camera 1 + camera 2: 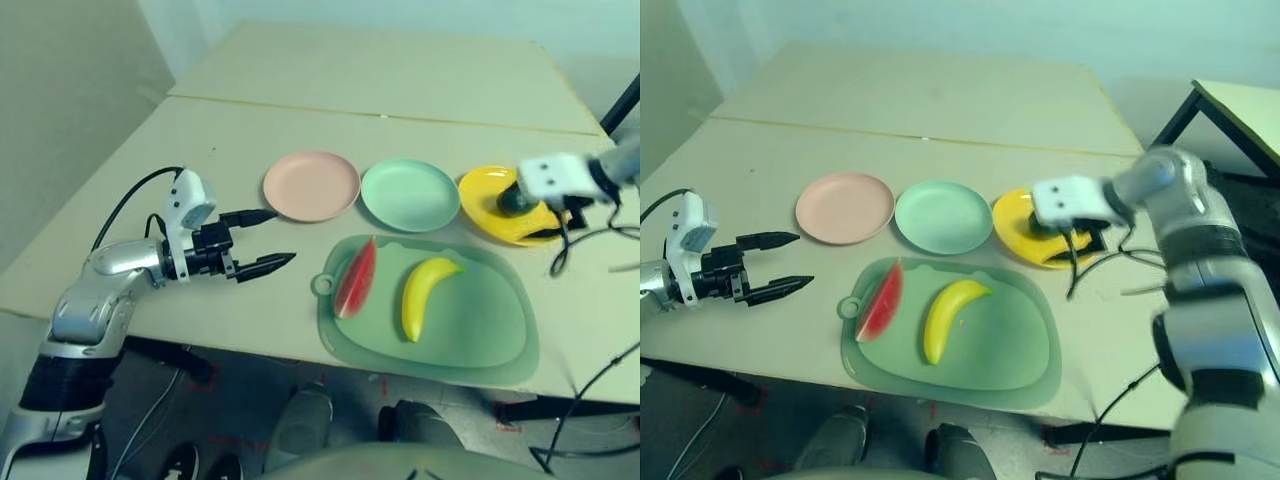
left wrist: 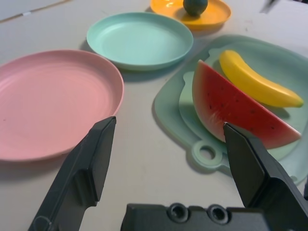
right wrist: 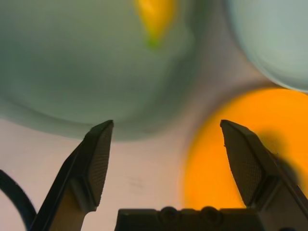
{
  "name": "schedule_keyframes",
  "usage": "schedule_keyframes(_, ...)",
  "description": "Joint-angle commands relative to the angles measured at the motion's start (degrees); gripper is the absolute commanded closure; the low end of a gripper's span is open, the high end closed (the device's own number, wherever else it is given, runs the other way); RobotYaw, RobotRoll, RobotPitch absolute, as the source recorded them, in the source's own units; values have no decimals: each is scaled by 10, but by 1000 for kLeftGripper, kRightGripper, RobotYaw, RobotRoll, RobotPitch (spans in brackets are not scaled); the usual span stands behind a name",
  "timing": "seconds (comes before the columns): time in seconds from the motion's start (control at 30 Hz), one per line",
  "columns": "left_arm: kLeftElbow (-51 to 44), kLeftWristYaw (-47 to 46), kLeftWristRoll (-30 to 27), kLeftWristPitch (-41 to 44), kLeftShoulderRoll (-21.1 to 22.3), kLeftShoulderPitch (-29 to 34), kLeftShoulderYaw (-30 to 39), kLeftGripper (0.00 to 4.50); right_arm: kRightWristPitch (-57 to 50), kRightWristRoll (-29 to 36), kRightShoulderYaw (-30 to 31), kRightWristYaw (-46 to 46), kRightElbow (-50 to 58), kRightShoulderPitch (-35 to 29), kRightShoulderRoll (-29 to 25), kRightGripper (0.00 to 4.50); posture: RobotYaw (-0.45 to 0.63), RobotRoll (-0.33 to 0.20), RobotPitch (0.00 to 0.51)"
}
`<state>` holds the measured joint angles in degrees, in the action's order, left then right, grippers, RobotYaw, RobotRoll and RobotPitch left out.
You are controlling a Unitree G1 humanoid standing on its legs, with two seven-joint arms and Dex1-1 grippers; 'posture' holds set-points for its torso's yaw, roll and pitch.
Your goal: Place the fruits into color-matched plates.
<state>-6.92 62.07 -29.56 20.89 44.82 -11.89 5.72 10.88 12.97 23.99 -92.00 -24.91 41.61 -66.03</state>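
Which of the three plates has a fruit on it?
The yellow plate, rightmost of the three: the avocado sits on it, while the pink and mint ones are bare.

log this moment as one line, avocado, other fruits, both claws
avocado: on yellow plate | watermelon, banana: on green mat | left claw: open, empty | right claw: open, empty

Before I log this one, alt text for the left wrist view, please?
Open end effector between a pink plate and a green mat holding a watermelon wedge and banana; mint and yellow plates behind, the yellow one bearing an avocado.
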Motion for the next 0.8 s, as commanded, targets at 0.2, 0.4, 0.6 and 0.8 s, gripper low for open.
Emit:
schedule_keyframes(0.2, -3, 17, 5, 2, 5, 0, -5, 0, -83, 149, -95, -1, 181, -146, -26, 35, 99, 0, 81)
schedule_keyframes(0.4, 1, 28, 4, 2, 14, -1, -1, 0, -137, 171, -167, 29, 233, -176, 10, 35, 88, 0, 79)
schedule_keyframes(0.6, 6, 32, 7, 0, 12, -6, -6, 0, -155, 137, -194, 62, 280, -211, 22, 35, 73, 0, 79)
schedule_keyframes(0.8, 12, 35, 10, -2, 7, -11, -11, 0, -88, 5, -139, 57, 324, -157, 25, 35, 76, 0, 84)
